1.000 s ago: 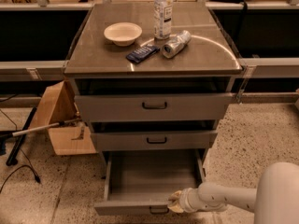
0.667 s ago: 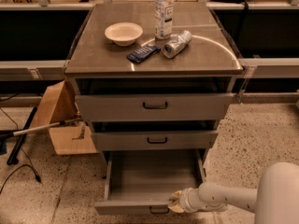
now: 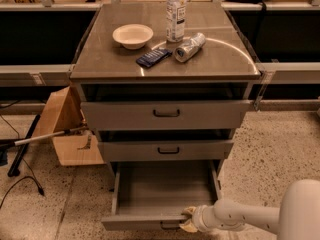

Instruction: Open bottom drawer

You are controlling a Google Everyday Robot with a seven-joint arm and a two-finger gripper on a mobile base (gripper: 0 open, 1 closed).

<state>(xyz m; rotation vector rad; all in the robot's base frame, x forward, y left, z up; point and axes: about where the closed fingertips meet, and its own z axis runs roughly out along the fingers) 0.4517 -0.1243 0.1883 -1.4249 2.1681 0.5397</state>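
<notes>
The bottom drawer (image 3: 165, 191) of the grey metal cabinet stands pulled far out, its plain grey tray bare. Its short front panel (image 3: 140, 222) sits at the lower edge of the view, with the small black loop handle (image 3: 169, 227) just showing. My gripper (image 3: 188, 220) is at the front panel's right part, right beside the handle, at the end of my white arm (image 3: 240, 216), which comes in from the lower right. The middle drawer (image 3: 166, 149) and the top drawer (image 3: 166, 114) each stand slightly out.
On the cabinet top are a white bowl (image 3: 132, 35), a clear water bottle (image 3: 175, 13), a silver can lying on its side (image 3: 190, 47) and a dark blue packet (image 3: 153, 57). A cardboard box (image 3: 67, 129) and a stick with cables (image 3: 30, 149) lie on the floor at left.
The camera has come no closer to the cabinet. The bottom drawer and my gripper at its front stay in much the same position.
</notes>
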